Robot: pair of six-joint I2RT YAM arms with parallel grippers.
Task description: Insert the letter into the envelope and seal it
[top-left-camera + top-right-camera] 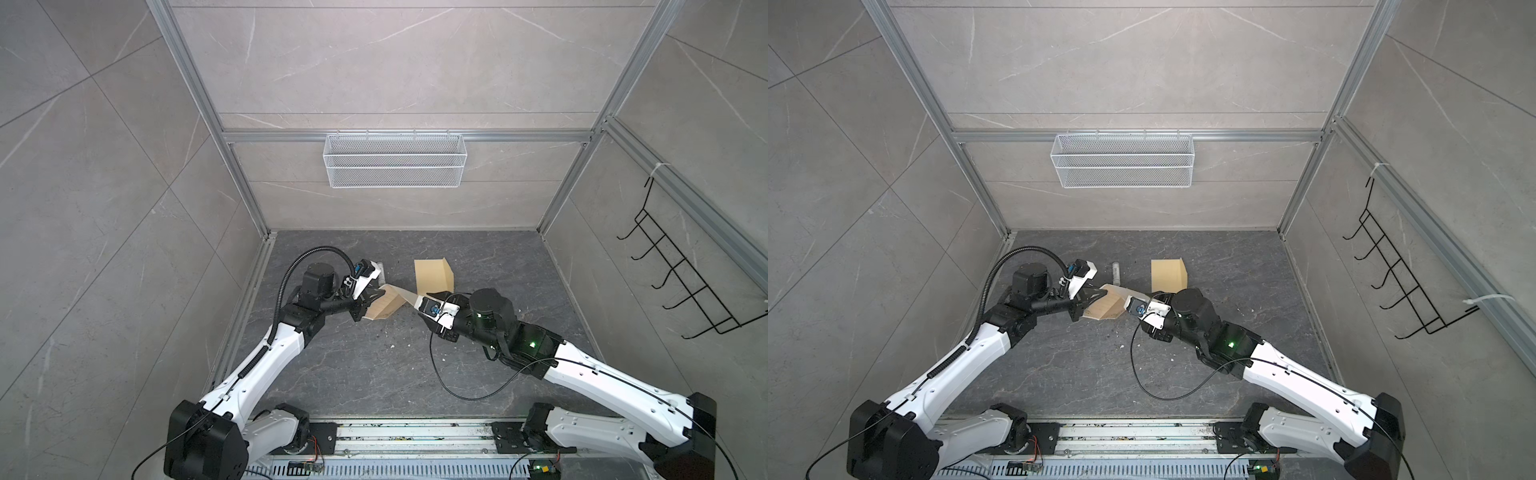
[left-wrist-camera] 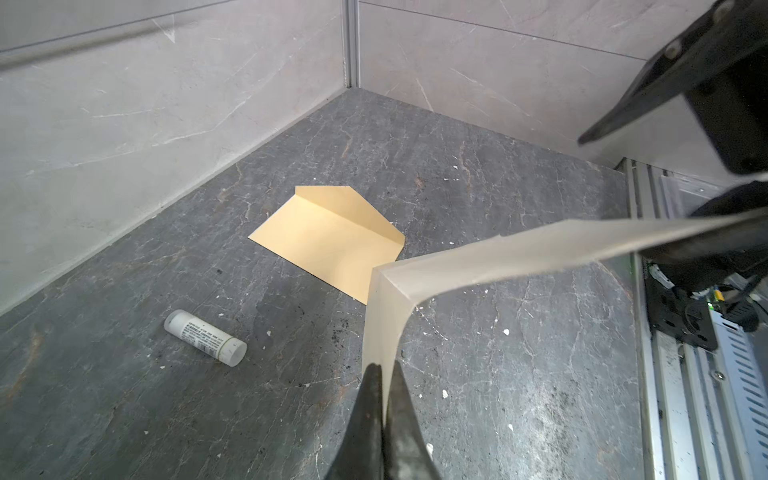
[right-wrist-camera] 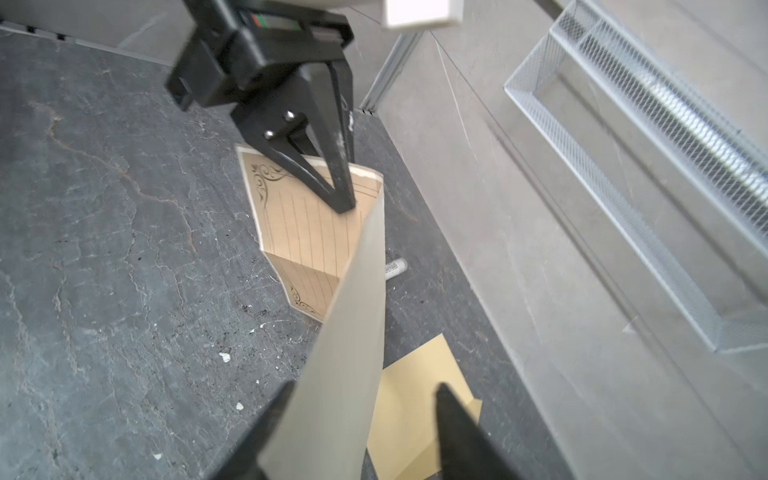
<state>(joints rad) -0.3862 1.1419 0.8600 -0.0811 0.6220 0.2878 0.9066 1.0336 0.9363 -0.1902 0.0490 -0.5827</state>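
— Since your left gripper is clamped on one edge of the letter and nothing else grips it, the sheet hangs over the bench from that single pinch, creased and bowed.

— And my right gripper?

— Your right gripper stands wide. The paper runs loose between its fingers and leans on one of them, so it holds nothing.

— So what can go wrong?

— Three things, I judge. If you draw the right gripper away sideways, a finger can drag the sheet and tear it or twist it out of the left pinch. If you swing the left gripper fast, the free end flops and the crease opens. The envelope lies on the bench ahead of the left gripper and just below the right one, flap raised, with nothing pinning it. Push the letter at it and it will likely slide rather than take the paper.

— The glue stick?

— It lies on the bench off to one side of your left gripper, well apart from the envelope. It is round, so a brush from the trailing paper could roll it.
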